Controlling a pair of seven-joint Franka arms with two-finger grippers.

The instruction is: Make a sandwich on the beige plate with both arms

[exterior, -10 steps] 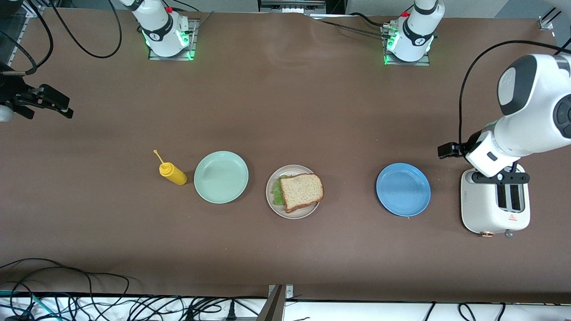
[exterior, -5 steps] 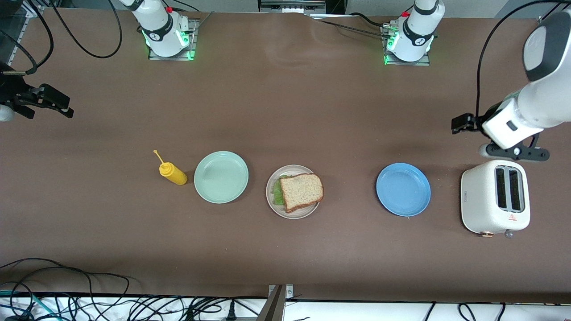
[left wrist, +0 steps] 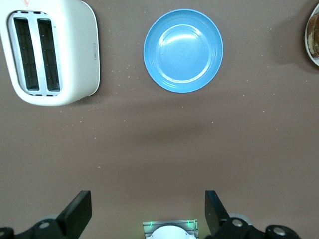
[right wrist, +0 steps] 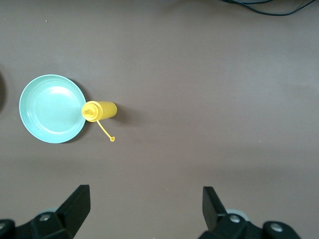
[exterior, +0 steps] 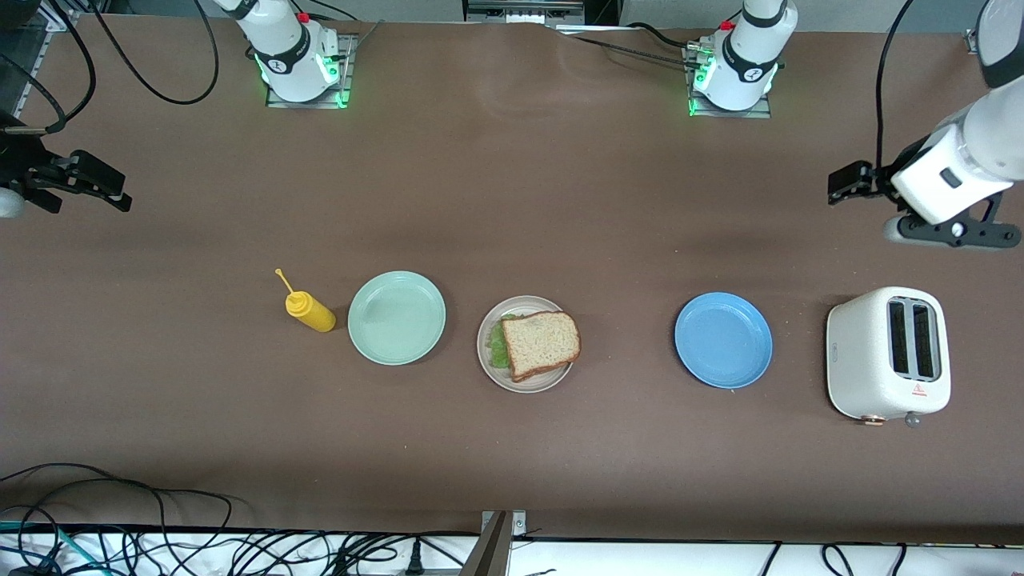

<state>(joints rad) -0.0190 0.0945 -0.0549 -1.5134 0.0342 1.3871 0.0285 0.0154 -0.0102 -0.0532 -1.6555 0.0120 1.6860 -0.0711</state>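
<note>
The sandwich [exterior: 542,344] lies on the beige plate [exterior: 512,382] mid-table: a brown bread slice on top, with green lettuce [exterior: 498,346] showing at the edge toward the right arm's end. My left gripper [exterior: 952,232] [left wrist: 148,209] hangs open and empty over bare tabletop close to the toaster. At the table's edge at the right arm's end, my right gripper [exterior: 88,186] [right wrist: 144,204] hangs open and empty, waiting. The left wrist view catches only a sliver of the beige plate [left wrist: 314,40].
A white two-slot toaster [exterior: 888,356] [left wrist: 50,50] stands at the left arm's end, beside the empty blue plate [exterior: 723,340] [left wrist: 183,50]. Toward the right arm's end are an empty mint-green plate [exterior: 397,318] [right wrist: 51,108] and a yellow mustard bottle [exterior: 310,312] [right wrist: 99,110].
My left arm has pulled up and away from above the toaster, now over bare table toward the bases. The right arm and the sandwich have not moved.
</note>
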